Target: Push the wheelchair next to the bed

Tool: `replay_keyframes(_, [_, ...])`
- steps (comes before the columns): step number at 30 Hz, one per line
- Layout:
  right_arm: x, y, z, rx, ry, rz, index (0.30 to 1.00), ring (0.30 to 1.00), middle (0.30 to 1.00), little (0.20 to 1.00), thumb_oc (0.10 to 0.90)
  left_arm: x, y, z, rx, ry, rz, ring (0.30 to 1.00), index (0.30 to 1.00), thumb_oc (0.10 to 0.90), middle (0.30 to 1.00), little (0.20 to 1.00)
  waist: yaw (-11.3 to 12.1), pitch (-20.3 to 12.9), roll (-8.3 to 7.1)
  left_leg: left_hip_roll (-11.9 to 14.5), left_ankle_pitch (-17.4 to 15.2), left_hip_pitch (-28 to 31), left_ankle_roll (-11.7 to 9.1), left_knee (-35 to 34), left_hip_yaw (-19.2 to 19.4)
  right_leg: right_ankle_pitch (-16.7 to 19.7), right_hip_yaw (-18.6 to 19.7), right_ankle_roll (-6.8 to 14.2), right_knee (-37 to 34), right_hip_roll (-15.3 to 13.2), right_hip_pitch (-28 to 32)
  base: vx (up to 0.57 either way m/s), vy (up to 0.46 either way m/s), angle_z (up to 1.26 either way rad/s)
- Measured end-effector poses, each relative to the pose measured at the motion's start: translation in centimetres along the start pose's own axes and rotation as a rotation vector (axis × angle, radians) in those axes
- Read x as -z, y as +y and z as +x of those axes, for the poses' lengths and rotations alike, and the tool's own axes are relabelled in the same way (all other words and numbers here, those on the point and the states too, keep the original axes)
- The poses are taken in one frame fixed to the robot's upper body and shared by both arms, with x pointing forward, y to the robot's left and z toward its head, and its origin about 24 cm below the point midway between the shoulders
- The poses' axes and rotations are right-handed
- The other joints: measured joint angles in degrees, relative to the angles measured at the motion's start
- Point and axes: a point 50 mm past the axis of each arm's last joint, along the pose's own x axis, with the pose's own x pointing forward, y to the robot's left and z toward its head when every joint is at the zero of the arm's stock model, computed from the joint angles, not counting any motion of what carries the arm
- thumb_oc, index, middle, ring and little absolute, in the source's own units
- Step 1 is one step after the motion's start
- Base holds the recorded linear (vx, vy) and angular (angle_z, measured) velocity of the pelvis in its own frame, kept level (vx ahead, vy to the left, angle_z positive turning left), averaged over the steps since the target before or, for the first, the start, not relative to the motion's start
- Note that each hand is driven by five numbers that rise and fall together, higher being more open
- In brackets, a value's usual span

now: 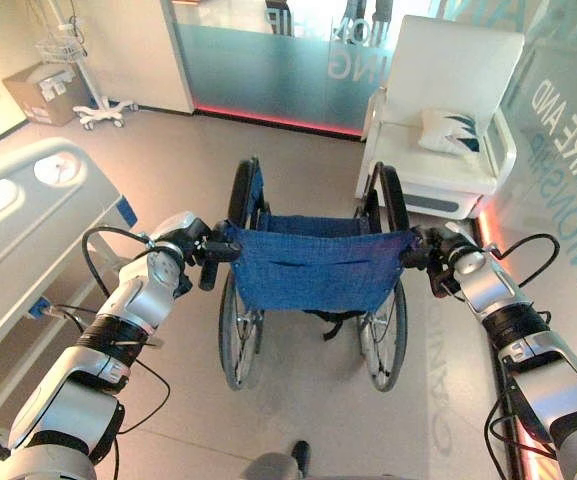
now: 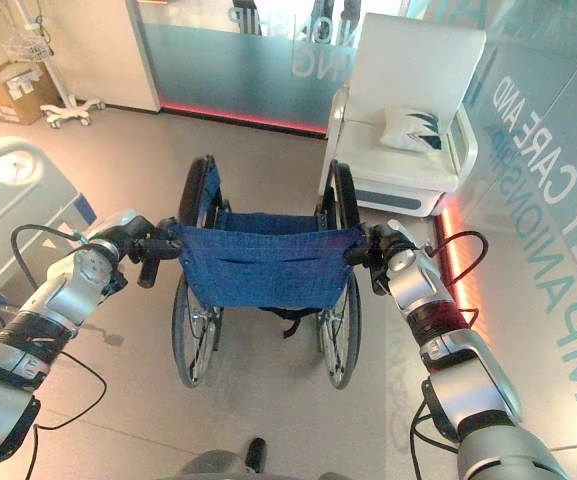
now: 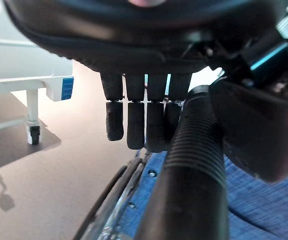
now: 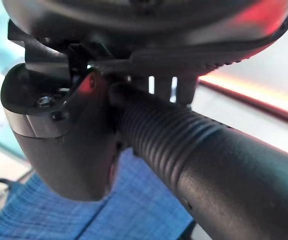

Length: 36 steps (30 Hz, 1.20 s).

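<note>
**Inspector:** Fingers (image 3: 144,125) of the left hand (image 1: 196,248) hang curled over the left push handle (image 3: 191,170), thumb on the other side. The right hand (image 2: 380,252) wraps the right push handle (image 4: 193,150) the same way.

**Clerk:** Count, largest first?

**Inspector:** One bed (image 1: 23,235), white, at the left edge. One white armchair (image 2: 408,110), far right, with one patterned cushion (image 2: 413,130) on its seat. One wheelchair (image 1: 313,275), blue fabric back, centre of the floor, to the right of the bed and apart from it; two large wheels. One cardboard box (image 2: 8,92) and one wheeled stand (image 1: 88,70), far left.

**Clerk:** Surface and room?

**Inspector:** Smooth grey floor (image 1: 168,165). Frosted glass partition (image 1: 268,65) along the far side, a red light strip at its base. Lettered glass wall (image 2: 558,220) on the right.
</note>
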Motion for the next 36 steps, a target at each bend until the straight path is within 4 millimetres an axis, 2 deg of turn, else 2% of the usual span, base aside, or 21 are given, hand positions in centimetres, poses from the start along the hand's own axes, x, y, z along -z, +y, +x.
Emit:
replay_keyframes(1, [-0.5, -0.5, -0.1, 0.012, -0.003, 0.000, 0.300, 0.300, 0.300, 0.300, 0.400, -0.4, 0.6, 0.1, -0.008, -0.005, 0.000, 0.300, 0.300, 0.400, 0.300, 0.300, -1.95, 0.65, -0.23, -0.94, -0.06, -0.12, 0.09, -0.19, -3.33, 5.10, 2.74, 2.25, -8.99, -0.45, -0.99, 0.39, -0.344, 1.17])
replay_keyframes(2, [-0.8, -0.8, -0.1, 0.018, -0.005, 0.002, 0.300, 0.300, 0.300, 0.300, 0.400, -0.7, 1.0, 0.2, -0.017, -0.012, -0.001, 0.300, 0.300, 0.400, 0.300, 0.300, -3.77, 1.49, -1.63, -2.30, -0.24, 0.00, -0.22, 0.16, -5.73, 8.47, 4.57, 2.42, -13.16, -1.95, -1.62, 0.33, -0.314, 1.26])
replay_keyframes(4, [-0.8, -1.1, -0.1, 0.020, -0.003, 0.012, 0.300, 0.300, 0.300, 0.300, 0.400, -1.0, 1.5, 0.1, -0.031, -0.026, -0.004, 0.300, 0.300, 0.400, 0.300, 0.300, -4.91, 1.96, -4.30, -4.07, -1.18, 0.03, -0.73, 0.35, -7.55, 10.64, 6.05, 2.22, -12.21, -4.09, -2.89, 0.43, -0.397, 0.93])
replay_keyframes(6, [-0.8, -1.5, -0.2, 0.020, 0.001, 0.012, 0.300, 0.300, 0.300, 0.300, 0.400, -1.4, 1.7, 0.2, -0.037, -0.038, -0.010, 0.300, 0.300, 0.400, 0.300, 0.300, -5.43, 1.80, -6.48, -4.28, -3.63, -0.49, -2.15, 2.54, -7.47, 10.97, 6.16, 1.77, -7.54, -4.41, -1.32, 0.53, -0.376, 0.94])
replay_keyframes(7, [-0.9, -2.1, -0.4, 0.029, -0.004, 0.007, 0.300, 0.300, 0.300, 0.300, 0.400, -1.6, 1.7, 0.2, -0.036, -0.045, -0.018, 0.300, 0.300, 0.400, 0.300, 0.300, -6.51, 1.98, -5.97, -2.82, -5.09, -1.00, -2.74, 3.55, -6.50, 12.63, 5.16, 1.93, -7.18, -4.00, -0.43, 0.32, -0.195, 0.97])
replay_keyframes(8, [-0.8, -2.4, -0.5, 0.034, -0.006, 0.002, 0.300, 0.300, 0.300, 0.300, 0.400, -1.8, 1.6, 0.2, -0.033, -0.050, -0.024, 0.300, 0.300, 0.400, 0.300, 0.300, -7.04, 2.15, -5.61, -1.59, -5.48, -0.87, -2.89, 3.59, -5.24, 12.81, 4.41, 1.79, -6.35, -3.63, -0.02, 0.44, -0.302, 1.10])
replay_keyframes(9, [-0.5, -2.8, -0.5, 0.038, 0.003, -0.007, 0.300, 0.300, 0.300, 0.300, 0.400, -2.1, 1.0, 0.3, -0.021, -0.056, -0.033, 0.300, 0.300, 0.400, 0.300, 0.300, -7.79, 2.50, -5.52, 0.63, -6.52, -0.59, -3.64, 6.81, -0.85, 13.09, 1.61, -1.54, -5.91, -3.54, 1.34, 0.44, -0.339, 0.99])
replay_keyframes(10, [0.4, -3.1, -0.6, 0.041, 0.027, -0.026, 0.300, 0.300, 0.300, 0.300, 0.400, -2.5, -0.2, 0.6, 0.003, -0.056, -0.053, 0.300, 0.300, 0.400, 0.300, 0.300, -7.83, 2.27, -4.00, 4.21, -9.12, -0.78, -4.38, 10.65, 2.93, 11.63, -1.13, -2.69, -4.70, -2.85, 3.11, 0.51, -0.426, 1.10])
replay_keyframes(11, [1.3, -3.4, -0.7, 0.038, 0.051, -0.046, 0.300, 0.300, 0.300, 0.300, 0.400, -2.9, -1.2, 0.8, 0.030, -0.061, -0.054, 0.300, 0.300, 0.400, 0.300, 0.300, -7.99, 1.37, -2.22, 7.20, -10.27, 0.09, -5.25, 8.81, 3.94, 10.11, -2.78, -2.94, -3.73, -1.44, 3.87, 0.30, -0.299, 0.76])
replay_keyframes(14, [1.8, -3.9, -0.8, 0.043, 0.060, -0.056, 0.300, 0.300, 0.300, 0.300, 0.400, -3.2, -1.7, 0.7, 0.036, -0.074, -0.056, 0.300, 0.300, 0.400, 0.300, 0.300, -7.50, 0.56, -1.48, 9.14, -7.76, 1.01, -8.50, 6.33, 4.62, 6.93, -5.04, -4.25, -0.70, -0.49, 3.61, 0.30, -0.283, 0.48])
replay_keyframes(16, [1.8, -4.0, -0.7, 0.048, 0.062, -0.054, 0.300, 0.300, 0.300, 0.300, 0.400, -3.5, -1.8, 0.8, 0.020, -0.078, -0.066, 0.300, 0.300, 0.400, 0.300, 0.300, -7.65, -0.23, -2.51, 9.07, -4.50, 1.00, -9.23, 4.81, 5.80, 5.22, -6.05, -5.16, -0.20, -0.83, 2.86, 0.31, -0.259, 0.46])
replay_keyframes(18, [1.7, -3.6, -0.6, 0.039, 0.063, -0.041, 0.300, 0.300, 0.300, 0.300, 0.400, -3.5, -1.5, 0.9, -0.001, -0.071, -0.066, 0.300, 0.300, 0.400, 0.300, 0.300, -7.29, -0.36, -4.38, 8.93, -2.84, -1.46, -9.39, 8.98, 7.51, 5.00, -6.63, -5.61, -0.70, -0.96, 3.42, 0.35, -0.224, 0.25])
replay_keyframes(20, [1.9, -1.6, -0.1, 0.005, 0.082, -0.015, 0.300, 0.300, 0.300, 0.300, 0.400, -2.5, -1.8, 1.1, -0.008, -0.040, -0.056, 0.300, 0.300, 0.400, 0.300, 0.300, -6.40, 0.18, -7.60, 6.46, -3.06, -8.10, -10.04, 21.74, 6.87, 4.72, -1.90, -6.35, -4.38, 0.71, 7.67, 0.50, -0.053, 0.01])
replay_keyframes(21, [2.1, -0.6, 0.1, -0.014, 0.088, -0.009, 0.300, 0.300, 0.300, 0.300, 0.400, -1.6, -2.1, 0.9, 0.003, -0.022, -0.050, 0.300, 0.300, 0.400, 0.300, 0.300, -5.46, 0.22, -8.19, 5.12, -3.02, -8.35, -10.00, 19.84, 7.88, 4.94, -1.07, -6.40, -6.47, 1.22, 10.31, 0.47, 0.027, -0.34])
replay_keyframes(24, [2.5, 0.6, 0.1, -0.040, 0.097, -0.027, 0.300, 0.300, 0.300, 0.300, 0.400, -0.4, -3.3, 0.7, 0.045, 0.003, -0.038, 0.300, 0.300, 0.400, 0.300, 0.300, -3.38, -0.51, -5.87, 4.93, -2.58, -9.30, -9.95, 11.75, 11.93, 4.78, -1.00, -6.78, -9.76, 3.68, 14.76, 0.47, 0.072, -0.47])
replay_keyframes(26, [2.6, 1.1, 0.1, -0.049, 0.103, -0.042, 0.300, 0.300, 0.300, 0.300, 0.400, -0.1, -3.7, 0.6, 0.060, 0.007, -0.038, 0.300, 0.300, 0.400, 0.300, 0.300, -2.18, -0.82, -4.34, 4.38, -1.13, -10.83, -11.65, 4.15, 11.60, 3.91, -0.30, -7.19, -11.65, 5.38, 17.53, 0.63, 0.140, -0.40])
replay_keyframes(28, [2.7, 0.7, 0.1, -0.044, 0.105, -0.047, 0.300, 0.300, 0.300, 0.300, 0.400, -0.1, -3.6, 0.5, 0.061, 0.001, -0.048, 0.300, 0.300, 0.400, 0.300, 0.300, 0.45, -0.71, -2.48, 5.66, -0.52, -12.14, -12.55, -2.20, 11.95, 3.30, 1.14, -7.45, -11.57, 6.55, 18.56, 0.55, 0.219, -0.82])
replay_keyframes(31, [2.2, 0.4, 0.0, -0.049, 0.085, -0.051, 0.300, 0.300, 0.300, 0.300, 0.400, 0.1, -2.6, 0.2, 0.055, -0.010, -0.038, 0.300, 0.300, 0.400, 0.300, 0.300, 1.79, -0.78, -1.92, 6.37, -0.67, -14.46, -12.15, 0.66, 14.69, 1.73, 1.02, -6.84, -10.89, 5.94, 19.54, 0.43, 0.207, -0.56])
replay_keyframes(34, [2.1, 0.4, 0.0, -0.048, 0.081, -0.046, 0.300, 0.300, 0.300, 0.300, 0.400, 0.3, -2.3, 0.1, 0.047, -0.006, -0.049, 0.300, 0.300, 0.400, 0.300, 0.300, 2.26, -0.98, -2.44, 3.97, -0.28, -12.50, -10.38, 6.89, 14.77, -2.16, 0.84, -4.15, -8.25, 3.59, 21.43, 0.47, 0.195, -0.27])
replay_keyframes(35, [2.2, 0.5, 0.0, -0.051, 0.084, -0.041, 0.300, 0.300, 0.300, 0.300, 0.400, 0.3, -2.1, 0.1, 0.039, -0.011, -0.067, 0.300, 0.300, 0.400, 0.300, 0.300, 2.23, -1.14, -3.38, 3.11, 0.81, -10.98, -6.91, 6.58, 15.12, -4.16, 0.95, -3.36, -6.58, 2.25, 21.57, 0.46, 0.230, -0.24])
replay_keyframes(36, [2.3, 0.7, 0.0, -0.056, 0.086, -0.031, 0.300, 0.300, 0.300, 0.300, 0.400, 0.4, -1.8, 0.0, 0.025, -0.015, -0.081, 0.300, 0.300, 0.400, 0.300, 0.300, 2.28, -1.80, -4.32, 1.81, 1.36, -9.58, -5.10, 6.08, 15.85, -5.83, 0.62, -2.59, -4.08, 0.71, 21.45, 0.44, 0.218, -0.31])
